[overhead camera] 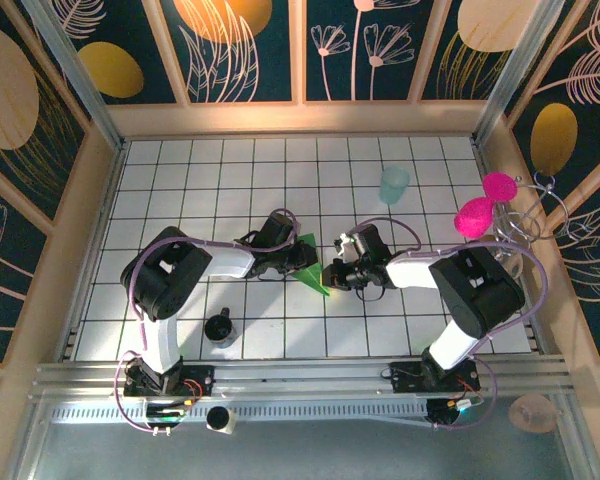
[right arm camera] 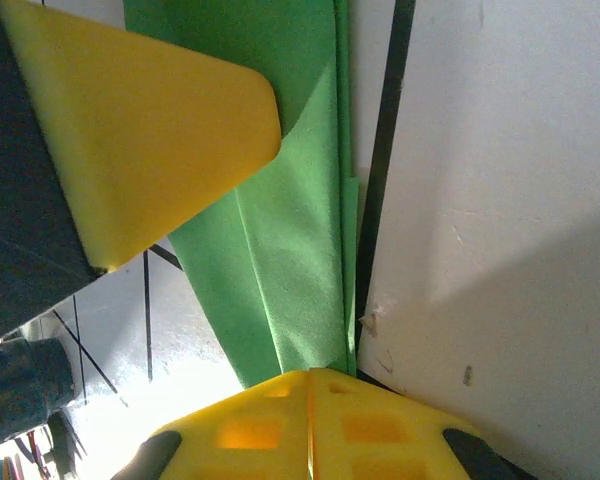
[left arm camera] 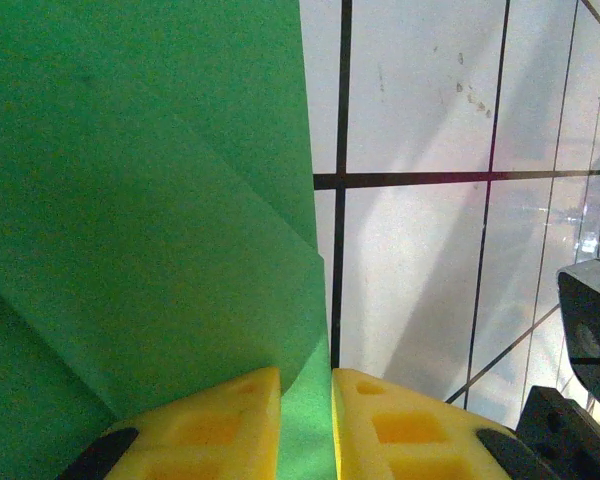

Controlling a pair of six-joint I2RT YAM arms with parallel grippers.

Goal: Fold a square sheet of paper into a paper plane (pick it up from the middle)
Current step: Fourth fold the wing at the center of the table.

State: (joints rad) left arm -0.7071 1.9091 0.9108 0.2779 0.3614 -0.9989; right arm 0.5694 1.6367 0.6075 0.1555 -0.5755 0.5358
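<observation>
We find paper (overhead camera: 315,272) between claws, long axis roughly near-far. We read left claw (left arm camera: 306,388) part open over its left side, right claw (right arm camera: 310,388) clenched on right edge.

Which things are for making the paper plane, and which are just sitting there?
For the plane: green paper; left gripper and right gripper, the right one pinching it.
Just sitting there: teal cup; black cup; pink puffs.
</observation>
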